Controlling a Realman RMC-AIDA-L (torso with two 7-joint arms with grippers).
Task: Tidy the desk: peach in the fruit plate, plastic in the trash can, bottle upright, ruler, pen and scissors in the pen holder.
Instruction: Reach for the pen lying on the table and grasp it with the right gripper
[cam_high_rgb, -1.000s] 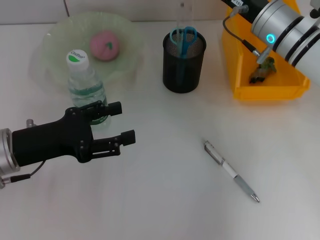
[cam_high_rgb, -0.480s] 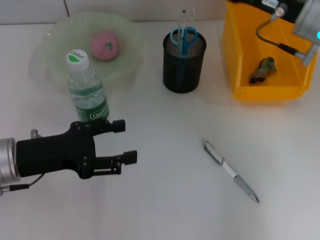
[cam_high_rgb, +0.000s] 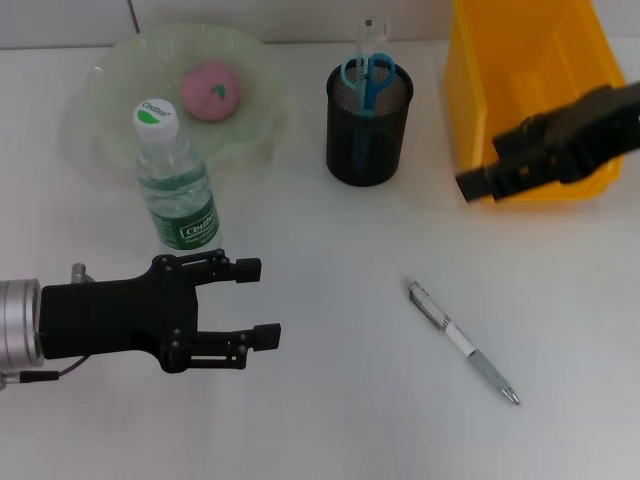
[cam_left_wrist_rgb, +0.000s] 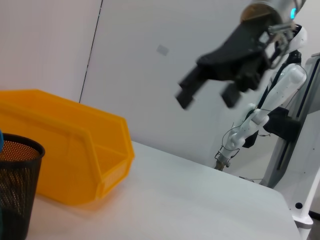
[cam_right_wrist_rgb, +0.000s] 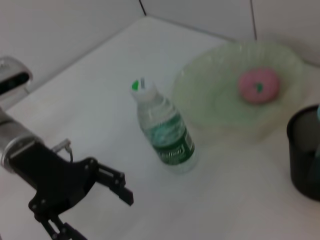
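1. One pen (cam_high_rgb: 462, 341) is seen lying flat on the white worktop (cam_high_rgb: 330, 400), silver and white, set diagonally, well apart from both claws.
2. A clear bottle (cam_high_rgb: 176, 183) with a white and green cap and a green label is seen upright, just beside the fruit plate (cam_high_rgb: 110, 80).
3. A pink peach (cam_high_rgb: 209, 90) is seen resting in the pale green fruit plate.
4. Blue-handled scissors (cam_high_rgb: 367, 72) and a clear ruler (cam_high_rgb: 368, 30) are seen standing in the black mesh pen holder (cam_high_rgb: 367, 125).
5. The left claw (cam_high_rgb: 256, 303) is seen spread open and empty, low over the worktop, near the bottle's base.
6. The right claw (cam_high_rgb: 485, 168) is seen open and empty at the front of the yellow trash can (cam_high_rgb: 470, 90).
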